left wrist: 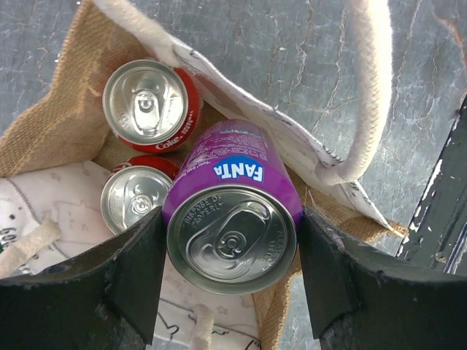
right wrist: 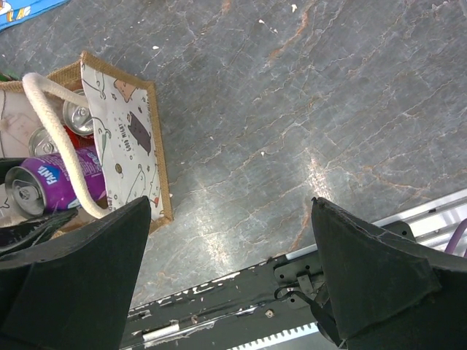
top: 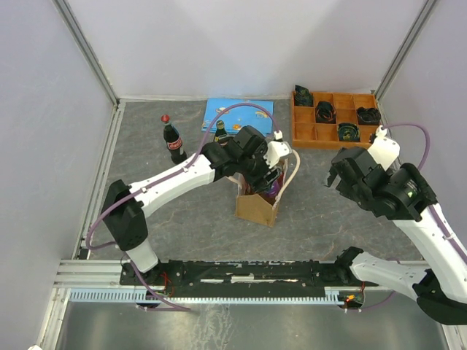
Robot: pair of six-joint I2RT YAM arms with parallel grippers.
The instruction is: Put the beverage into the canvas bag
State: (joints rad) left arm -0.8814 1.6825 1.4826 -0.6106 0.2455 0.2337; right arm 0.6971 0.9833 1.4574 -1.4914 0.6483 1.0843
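Gripping purple Fanta can (left wrist: 235, 182), left gripper (left wrist: 232, 251) jaws clamped on can sides; can tilted, base aimed into canvas bag (left wrist: 51, 124) mouth. Beyond jaws, inside bag: Coke can (left wrist: 149, 102) and second red can (left wrist: 136, 197), both upright on left, so Fanta angled toward free right side. Cream handle (left wrist: 365, 95) loops right of jaws, off can. Judged: lower, then release. Right gripper (right wrist: 233, 284) jaws spread wide, nothing between; bag left of them, parked clear.

One purple can (left wrist: 232, 219), two red cans (left wrist: 149, 102), two bottles (top: 172, 138), one bag (top: 255, 208), one tray (top: 314, 144), four black items (top: 348, 131), one blue sheet (top: 248, 120) and two arms (top: 175, 179).
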